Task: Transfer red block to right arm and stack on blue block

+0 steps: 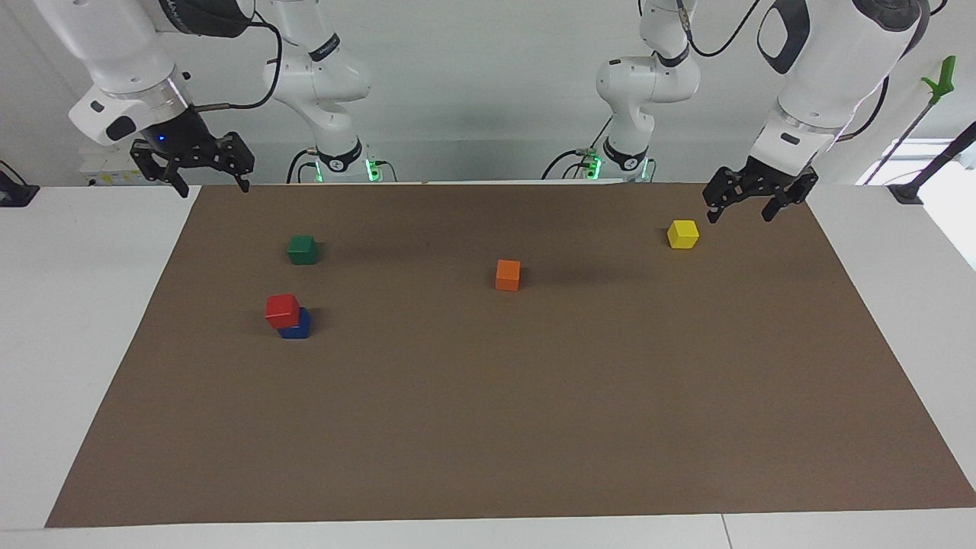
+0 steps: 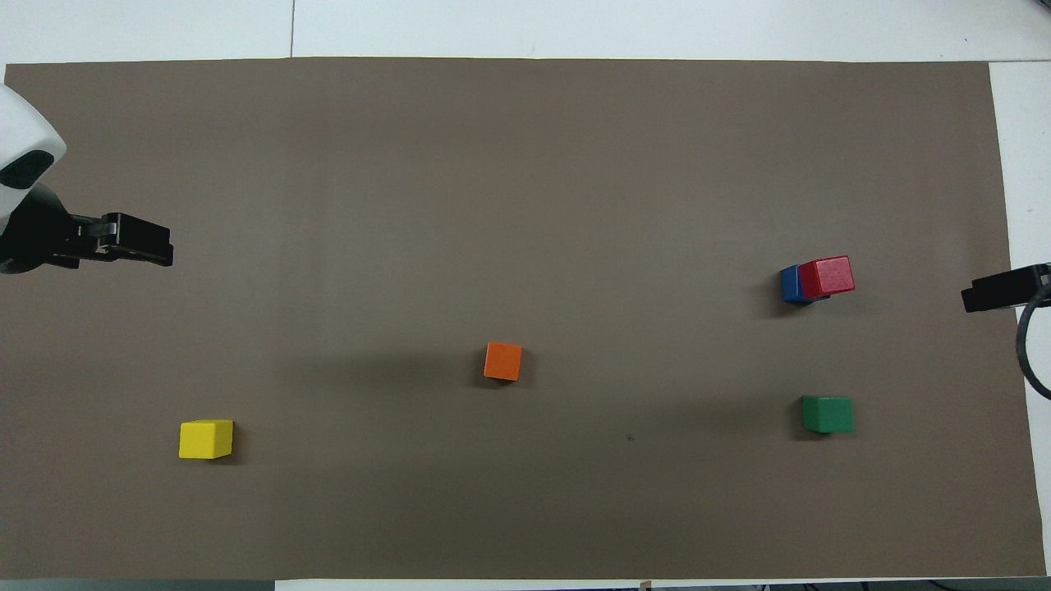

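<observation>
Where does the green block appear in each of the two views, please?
Facing view: green block, upper left, above the red block.
Overhead view: green block, lower right, below the red block.
Shared landmark: the red block atop the blue block, beside it toward the right arm's end.
</observation>
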Robot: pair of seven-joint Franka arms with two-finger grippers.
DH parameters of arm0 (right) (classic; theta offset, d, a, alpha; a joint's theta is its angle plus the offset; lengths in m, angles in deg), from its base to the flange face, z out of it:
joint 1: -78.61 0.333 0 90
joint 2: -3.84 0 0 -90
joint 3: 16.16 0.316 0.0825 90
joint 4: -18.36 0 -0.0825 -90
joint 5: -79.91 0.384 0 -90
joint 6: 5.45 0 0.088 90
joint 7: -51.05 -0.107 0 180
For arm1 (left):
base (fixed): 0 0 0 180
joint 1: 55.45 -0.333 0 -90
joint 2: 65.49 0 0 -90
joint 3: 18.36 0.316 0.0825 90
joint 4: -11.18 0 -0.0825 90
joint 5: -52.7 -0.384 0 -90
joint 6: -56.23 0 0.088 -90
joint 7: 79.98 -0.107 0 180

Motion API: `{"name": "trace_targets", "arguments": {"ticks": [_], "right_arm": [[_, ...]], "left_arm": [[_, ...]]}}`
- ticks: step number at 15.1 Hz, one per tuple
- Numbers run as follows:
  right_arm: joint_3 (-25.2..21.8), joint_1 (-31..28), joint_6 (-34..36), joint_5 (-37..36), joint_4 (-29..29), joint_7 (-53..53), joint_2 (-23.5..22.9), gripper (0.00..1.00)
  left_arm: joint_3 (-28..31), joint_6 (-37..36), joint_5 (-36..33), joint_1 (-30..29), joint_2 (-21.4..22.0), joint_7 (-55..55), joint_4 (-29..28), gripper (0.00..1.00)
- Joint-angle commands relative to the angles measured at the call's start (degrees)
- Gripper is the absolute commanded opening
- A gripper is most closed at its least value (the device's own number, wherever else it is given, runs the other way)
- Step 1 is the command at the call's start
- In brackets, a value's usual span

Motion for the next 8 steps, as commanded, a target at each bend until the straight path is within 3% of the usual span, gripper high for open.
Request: {"name": "trace_targets", "arguments": {"ticks": [1, 8], "right_arm": [[0.66, -0.75, 0.98, 0.68, 1.23, -0.53, -0.26, 1.00], [0.57, -0.83, 1.07, 0.68, 1.14, -0.62, 0.00, 1.00]], "left_arm": [[0.49, -0.65, 0.79, 0.35, 0.97, -0.04, -0.50, 1.00], [0.49, -0.65, 0.79, 0.35, 0.97, -0.04, -0.50, 1.00]]}}
